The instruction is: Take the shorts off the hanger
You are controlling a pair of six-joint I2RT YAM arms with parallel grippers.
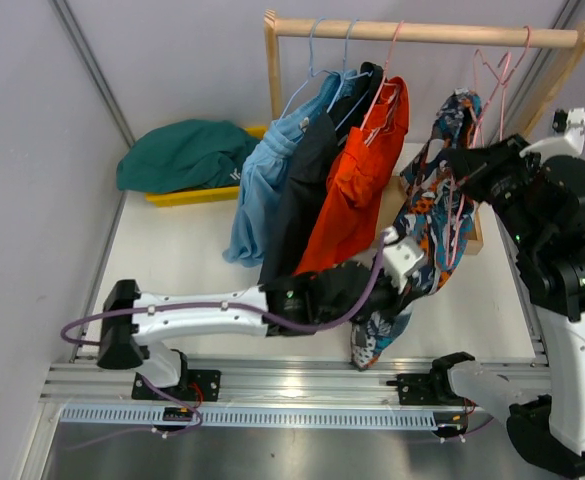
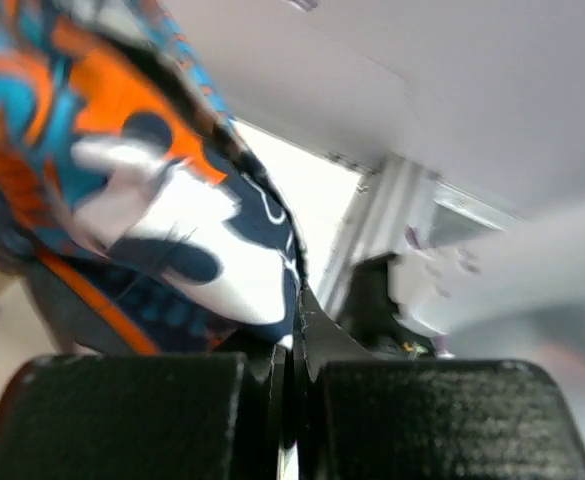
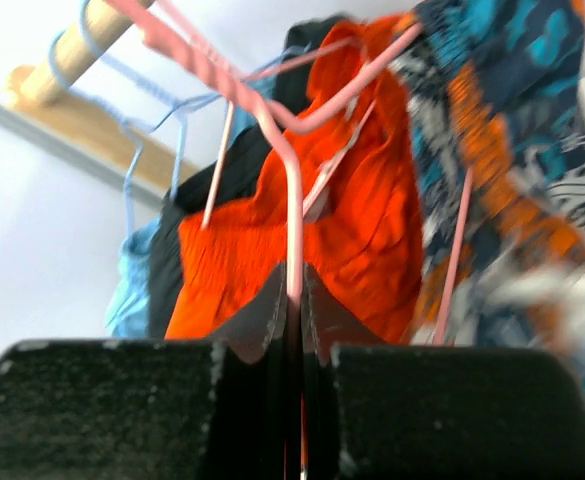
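Note:
The multicolour patterned shorts (image 1: 424, 205) hang off a pink hanger (image 1: 460, 222) still hooked on the wooden rail (image 1: 422, 33). My left gripper (image 1: 400, 243) is shut on their lower hem; in the left wrist view the fabric (image 2: 122, 180) runs into the closed jaws (image 2: 294, 335). My right gripper (image 1: 460, 160) is shut on the pink hanger's wire (image 3: 292, 200), which sits pinched between the fingertips (image 3: 294, 290). Orange shorts (image 1: 362, 175), black shorts (image 1: 302, 200) and light blue shorts (image 1: 262, 185) hang on the rail. Dark green shorts (image 1: 187, 155) lie in a pile at the back left.
The green pile rests on a yellow tray (image 1: 197, 195). The patterned shorts' pink hanger hangs at the rail's right end. The rack's wooden post (image 1: 270, 65) and base (image 1: 392, 205) stand at the back. A grey wall runs along the left.

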